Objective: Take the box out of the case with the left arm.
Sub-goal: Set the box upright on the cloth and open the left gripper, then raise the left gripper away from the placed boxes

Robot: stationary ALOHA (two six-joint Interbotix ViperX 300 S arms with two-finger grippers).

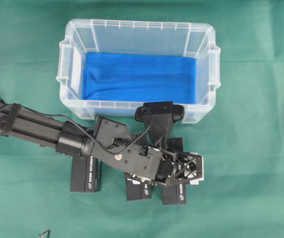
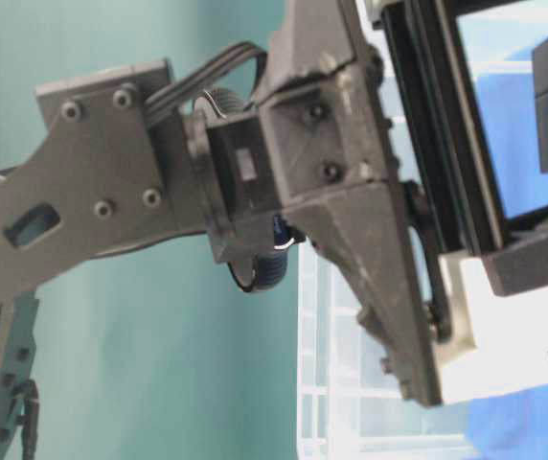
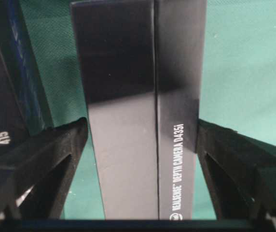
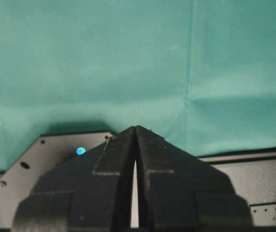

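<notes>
Left arm (image 1: 42, 130): I see it reaching in from the left edge, low over the green cloth (image 1: 251, 163), wrist bent downward on the near side of the case (image 1: 65, 74).
Left gripper (image 3: 140, 145): fingers (image 3: 41, 164) spread wide, one either side of the box (image 3: 128, 121); no clear gap shows at either side.
Box: black, lying on the cloth outside the case, near its front wall, beside other black boxes (image 1: 85, 176).
Case: only blue lining (image 1: 139, 77) inside.
Right gripper (image 4: 135, 133): fingertips pressed together, nothing between them.
</notes>
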